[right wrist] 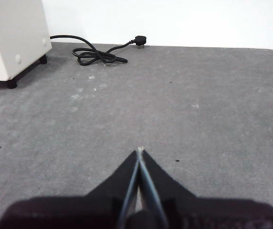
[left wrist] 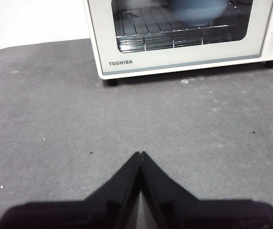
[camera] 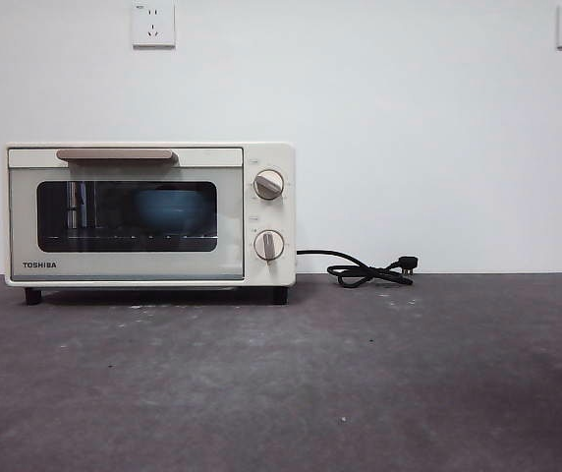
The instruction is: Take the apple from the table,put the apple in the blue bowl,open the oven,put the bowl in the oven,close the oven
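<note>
A: End effectors? Left (left wrist: pixel 140 155) and right (right wrist: pixel 140 151) both clenched, empty, above the worktop (camera: pixel 379 383).
B: Blue bowl (camera: pixel 171 208) — inside the closed oven (camera: pixel 149 213), ahead of the left one. Apple not discernible.

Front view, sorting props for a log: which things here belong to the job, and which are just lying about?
Job things:
oven, door shut
blue bowl, inside the oven
table

Lying about:
black cord, plug loose on the table
wall sockets

The apple can't be seen.

Open table (camera: pixel 360 393) lies before the shut oven (camera: pixel 149 214); its coiled cord (camera: pixel 365 270) lies beside it.
</note>
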